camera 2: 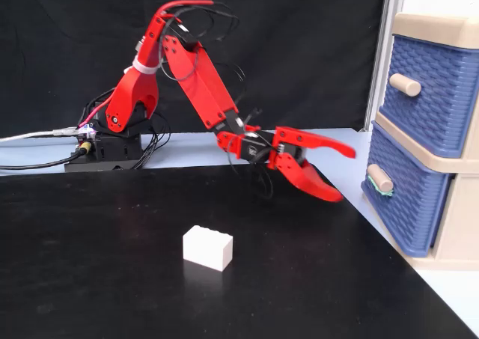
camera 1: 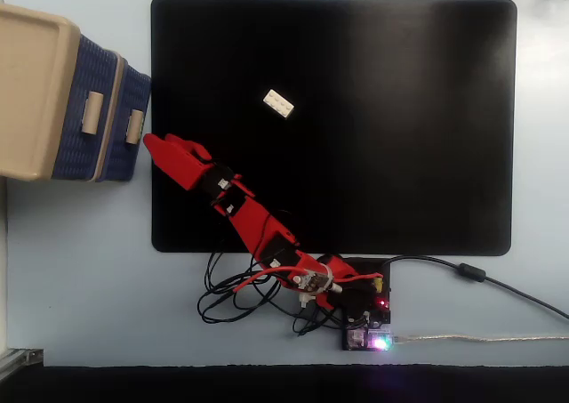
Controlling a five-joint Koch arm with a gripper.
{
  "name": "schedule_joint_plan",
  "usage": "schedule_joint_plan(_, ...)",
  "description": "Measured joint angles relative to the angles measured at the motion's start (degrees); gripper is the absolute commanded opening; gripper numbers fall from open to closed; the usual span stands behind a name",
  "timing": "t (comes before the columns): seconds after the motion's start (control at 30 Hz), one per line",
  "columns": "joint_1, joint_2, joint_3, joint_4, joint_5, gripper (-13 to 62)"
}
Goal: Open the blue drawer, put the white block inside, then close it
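My pincer (camera 2: 346, 174) is spread apart, just short of the lower drawer's handle (camera 2: 379, 178); I should straddle it squarely, clamp, then pull straight out.

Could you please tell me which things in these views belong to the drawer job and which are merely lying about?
Belongs to the job:
- blue drawer, lower one, shut
- white block on the mat
- gripper, open, near the drawer

Just there:
- upper drawer
- black mat
- control board and cables
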Motion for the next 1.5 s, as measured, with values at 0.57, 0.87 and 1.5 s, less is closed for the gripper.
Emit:
schedule_joint_plan(0.57,0.0,-11.07,-16.26,0.0,0.09,28.5)
schedule_joint_plan(0.87,0.09,-11.34,-19.95,13.45,0.26,-7.6)
schedule_joint_plan(1.5,4.04,19.78,22.32,20.83,0.97,-8.0)
